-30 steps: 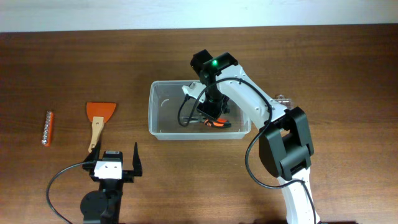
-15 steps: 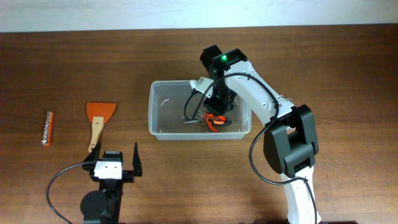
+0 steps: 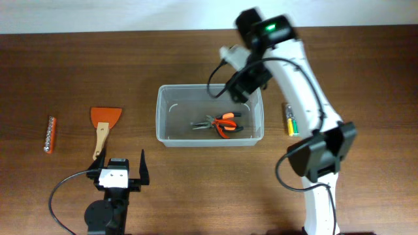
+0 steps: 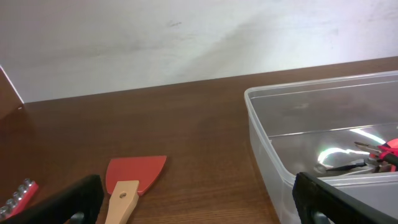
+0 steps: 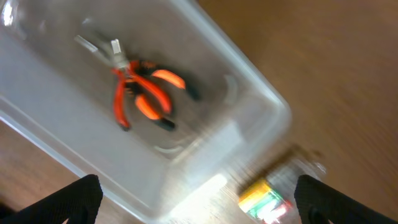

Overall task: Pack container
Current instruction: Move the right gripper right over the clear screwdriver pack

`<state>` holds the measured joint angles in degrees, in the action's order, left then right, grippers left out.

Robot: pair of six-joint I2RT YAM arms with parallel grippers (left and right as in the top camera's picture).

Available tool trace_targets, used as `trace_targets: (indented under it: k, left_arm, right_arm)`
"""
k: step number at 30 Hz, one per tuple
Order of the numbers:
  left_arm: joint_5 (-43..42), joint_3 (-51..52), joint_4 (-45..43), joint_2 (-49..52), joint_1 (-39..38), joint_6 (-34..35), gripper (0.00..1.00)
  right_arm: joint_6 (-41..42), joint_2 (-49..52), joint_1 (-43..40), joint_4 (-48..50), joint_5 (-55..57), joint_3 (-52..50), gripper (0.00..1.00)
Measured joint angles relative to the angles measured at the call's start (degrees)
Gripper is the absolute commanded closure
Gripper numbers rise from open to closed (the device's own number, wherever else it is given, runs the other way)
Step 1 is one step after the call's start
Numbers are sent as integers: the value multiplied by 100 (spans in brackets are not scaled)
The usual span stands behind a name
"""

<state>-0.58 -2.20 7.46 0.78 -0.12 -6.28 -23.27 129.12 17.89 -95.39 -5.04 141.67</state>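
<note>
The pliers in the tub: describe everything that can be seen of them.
The pliers have orange handles with black tips and a grey metal head. They lie flat on the floor of the clear plastic container, right of its middle, with the head pointing to the left in the overhead view and the handles spread slightly apart. They are not the only thing in the tub: another tool with orange and black handles touches them.

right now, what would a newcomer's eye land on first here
The orange-handled pliers lying inside the clear container mid-table stand out most, with the right pincer open above its far rim. Next comes the orange scraper on the table left of it.
</note>
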Motion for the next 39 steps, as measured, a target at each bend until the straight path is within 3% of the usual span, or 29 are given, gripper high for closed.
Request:
trace_targets:
  k: [10,17,27,39]
  left_arm:
    - [0,0,0,0,0,0,1]
    - [0,0,0,0,0,0,1]
    - [0,0,0,0,0,0,1]
    - [0,0,2,0,0,0,1]
  right_arm:
    - [944,-885,-1266,-160,352,232,1]
    - [1362,-1779,-1510,-146,407,-905,1]
    - [1449,-1602,-1532,1244,413,-2994,1]
    - [1674,-1172,-1989,1770,396,-3493,1]
